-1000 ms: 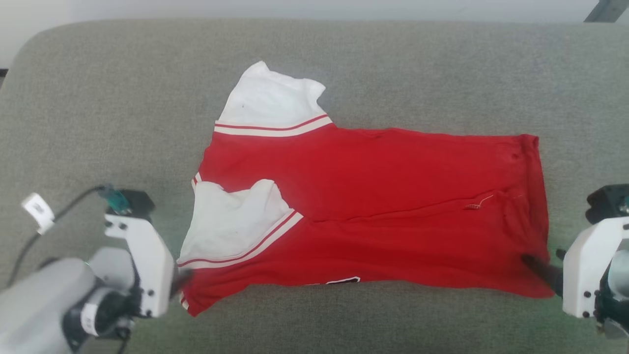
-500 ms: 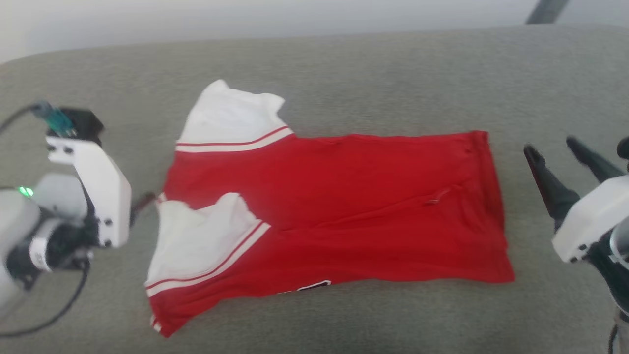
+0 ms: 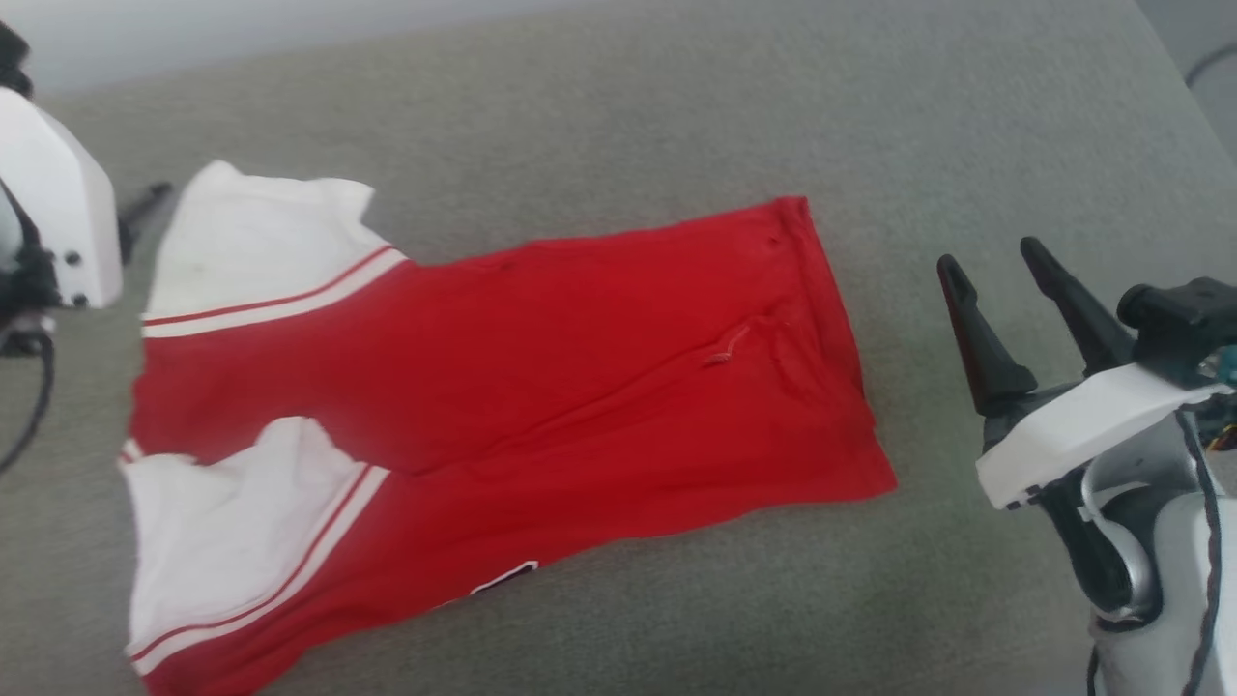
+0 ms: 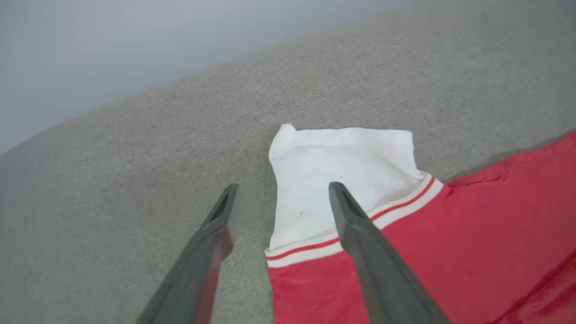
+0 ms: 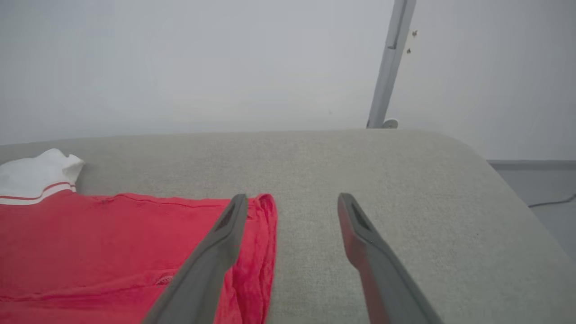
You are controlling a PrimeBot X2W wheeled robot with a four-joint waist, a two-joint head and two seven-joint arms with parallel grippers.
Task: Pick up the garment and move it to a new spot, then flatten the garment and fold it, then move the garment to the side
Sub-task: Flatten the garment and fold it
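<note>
The garment, a red jersey with white sleeves and striped trim, lies folded lengthwise on the grey padded surface. Its far white sleeve reaches toward the back left. My left gripper is open above that sleeve's edge, one finger over the cloth and one over bare padding. In the head view its white housing sits at the far left. My right gripper stands open off the garment's hem end, fingers raised and empty. In the right wrist view the right gripper hangs by the red hem.
The padded surface's rounded right edge drops to a grey floor with a cable. A grey pole leans against the pale wall behind. Bare padding lies in front of and to the right of the garment.
The head camera has swung right, shifting the whole picture left. Both grippers have come off the garment's ends and risen; the left one moved up to the far sleeve, the right one stands clear of the hem.
</note>
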